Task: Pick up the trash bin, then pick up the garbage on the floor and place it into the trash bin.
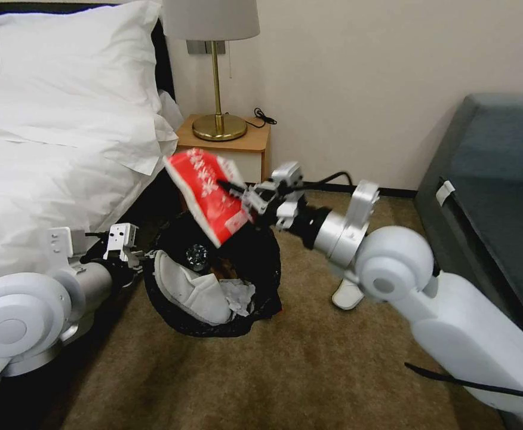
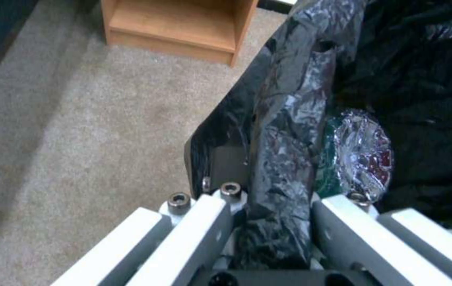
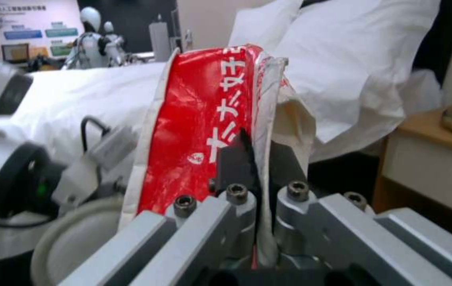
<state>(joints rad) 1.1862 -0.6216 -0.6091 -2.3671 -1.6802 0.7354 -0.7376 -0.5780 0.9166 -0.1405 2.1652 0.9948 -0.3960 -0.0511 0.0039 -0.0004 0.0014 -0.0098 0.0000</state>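
So we're mid drop-off here: our left gripper (image 2: 271, 222) is clamping its fingers on the rim of the bin (image 1: 172, 310), holding it off the carpet (image 1: 309, 370) beside the bed (image 1: 40, 155). Our right gripper (image 1: 237, 192) is pinching a red bag (image 1: 209, 194) tight, hanging it over the far side of the bin's mouth. We're guessing next comes opening the fingers so it's falling inside.

We are holding the trash bin (image 1: 214, 280) off the floor (image 1: 285, 370) beside the bed (image 1: 52, 167), our left gripper (image 1: 145, 258) at its rim. Our right gripper (image 1: 228, 186) is pinching a red wrapper (image 1: 205, 194) above the bin's mouth; a white slipper (image 1: 190, 289) is lying inside.
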